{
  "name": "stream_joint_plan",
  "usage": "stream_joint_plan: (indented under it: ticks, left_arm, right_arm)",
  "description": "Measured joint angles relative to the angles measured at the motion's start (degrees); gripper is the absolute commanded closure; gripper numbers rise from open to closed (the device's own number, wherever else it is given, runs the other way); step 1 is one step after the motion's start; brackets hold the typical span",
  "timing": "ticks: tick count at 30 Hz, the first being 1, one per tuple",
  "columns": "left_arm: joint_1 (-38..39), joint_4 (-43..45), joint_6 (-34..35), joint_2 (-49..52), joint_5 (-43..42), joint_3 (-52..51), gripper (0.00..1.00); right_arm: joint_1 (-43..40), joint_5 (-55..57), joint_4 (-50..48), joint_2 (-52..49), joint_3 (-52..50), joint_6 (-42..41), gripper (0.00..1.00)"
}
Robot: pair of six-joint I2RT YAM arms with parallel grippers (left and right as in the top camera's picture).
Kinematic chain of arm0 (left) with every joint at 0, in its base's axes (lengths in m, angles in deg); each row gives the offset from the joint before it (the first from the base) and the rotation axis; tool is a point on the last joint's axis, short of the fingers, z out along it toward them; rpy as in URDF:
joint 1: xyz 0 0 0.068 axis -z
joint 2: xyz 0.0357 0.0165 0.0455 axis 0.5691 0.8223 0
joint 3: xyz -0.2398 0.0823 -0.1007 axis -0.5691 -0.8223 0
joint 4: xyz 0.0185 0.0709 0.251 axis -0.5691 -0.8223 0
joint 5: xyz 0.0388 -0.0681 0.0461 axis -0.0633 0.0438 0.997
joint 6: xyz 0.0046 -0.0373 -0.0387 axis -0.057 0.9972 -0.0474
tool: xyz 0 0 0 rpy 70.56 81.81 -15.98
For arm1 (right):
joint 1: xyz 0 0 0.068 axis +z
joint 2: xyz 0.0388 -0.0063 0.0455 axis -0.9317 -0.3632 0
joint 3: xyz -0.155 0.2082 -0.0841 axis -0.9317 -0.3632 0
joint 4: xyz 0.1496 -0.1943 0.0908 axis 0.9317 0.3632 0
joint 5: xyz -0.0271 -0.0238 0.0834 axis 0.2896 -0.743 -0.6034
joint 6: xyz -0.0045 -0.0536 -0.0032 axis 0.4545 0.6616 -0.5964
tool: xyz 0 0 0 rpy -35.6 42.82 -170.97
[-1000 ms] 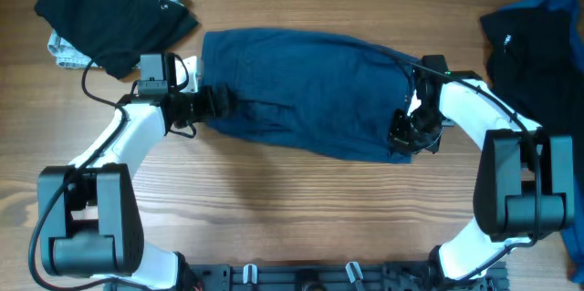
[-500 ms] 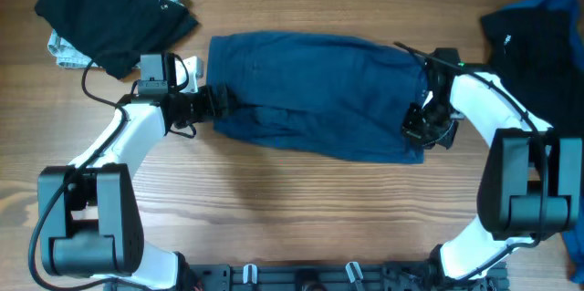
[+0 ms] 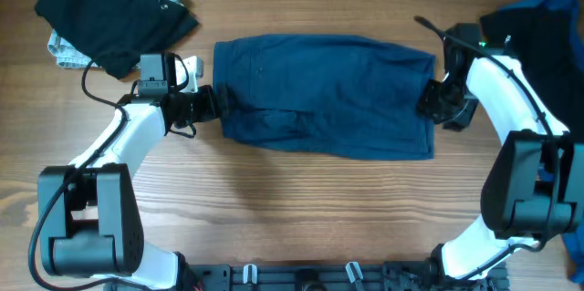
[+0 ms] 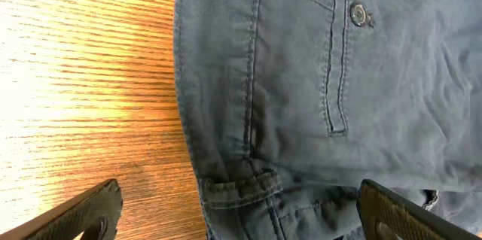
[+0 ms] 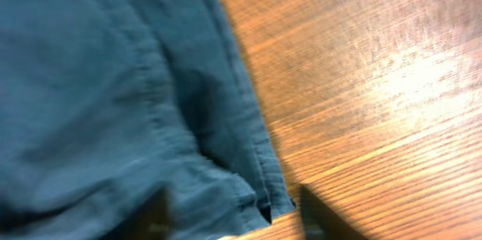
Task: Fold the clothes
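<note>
The blue shorts (image 3: 328, 95) lay spread flat in the middle of the desk (image 3: 301, 209), with their long side running from 9 to 3 o'clock. The cloth looked mostly smooth, with a few creases toward the 7 o'clock corner.

The left gripper (image 4: 239, 191) sat at the 9 o'clock edge of the shorts. Its fingers (image 4: 83, 214) were spread wide and closed on nothing. Between them the left wrist view showed the waistband with a belt loop (image 4: 235, 186) resting on the wood, and farther in a small button (image 4: 360, 14) above a stitched pocket seam.

The right gripper (image 5: 235, 198) was at the 3 o'clock edge, beside the hem. That wrist view was blurred, but its two fingers (image 5: 157, 217) appeared parted rather than pinched together. The corner of the hem lay on the desk between them.

A heap of black clothes (image 3: 114, 13) lay at 10 o'clock on the desk, with a pale cloth (image 3: 62, 49) showing under its edge. A dark and blue pile (image 3: 534, 36) sat at 2 o'clock, just behind the right arm. Both heaps were apart from the shorts.
</note>
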Motion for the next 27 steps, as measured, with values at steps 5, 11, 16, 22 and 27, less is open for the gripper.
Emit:
stream_joint_plan:
  ticks: [5, 11, 16, 22, 27]
  left_arm:
    - [0.0, 0.59, 0.0, 0.0, 0.0, 0.0, 0.0]
    - [0.0, 1.07, 1.6, 0.0, 0.0, 0.0, 0.0]
    - [0.0, 1.31, 3.5, 0.0, 0.0, 0.0, 0.0]
    - [0.0, 1.36, 4.15, 0.0, 0.0, 0.0, 0.0]
    - [0.0, 1.38, 4.33, 0.0, 0.0, 0.0, 0.0]
  right_arm:
    - [-0.15, -1.38, -2.97, 0.0, 3.3, 2.73, 0.0]
    - [-4.31, -10.01, -11.3, -0.35, 3.32, 8.98, 0.01]
    - [-5.66, -16.06, -14.4, -2.27, 3.32, 12.33, 0.02]
    - [-5.62, -17.9, -15.21, -6.14, 3.32, 13.57, 0.02]
    - [-5.62, -17.05, -14.93, -10.1, 3.32, 13.77, 0.01]
